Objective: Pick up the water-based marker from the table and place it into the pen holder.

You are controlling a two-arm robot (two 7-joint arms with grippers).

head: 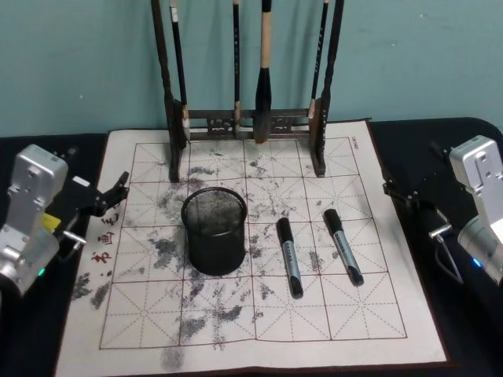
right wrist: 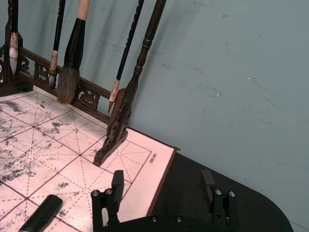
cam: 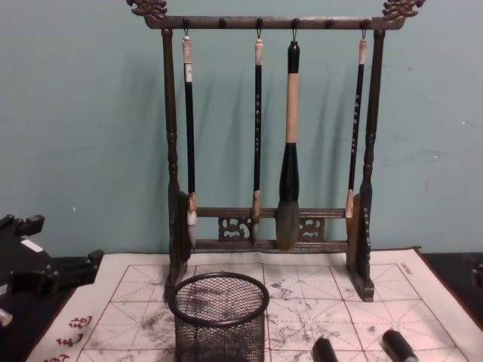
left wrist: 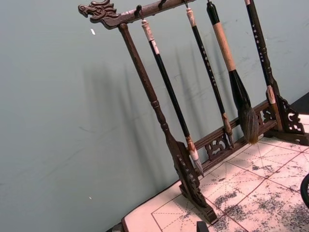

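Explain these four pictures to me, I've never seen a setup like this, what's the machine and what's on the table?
It is a two-armed robot, seen through its own cameras: one on its head, one on its chest, one on each wrist. The left gripper and right gripper sit beside the mat, fingers open, holding nothing. On that inked mat stand a mesh pen holder and a brush rack; two black markers lie right of the holder.
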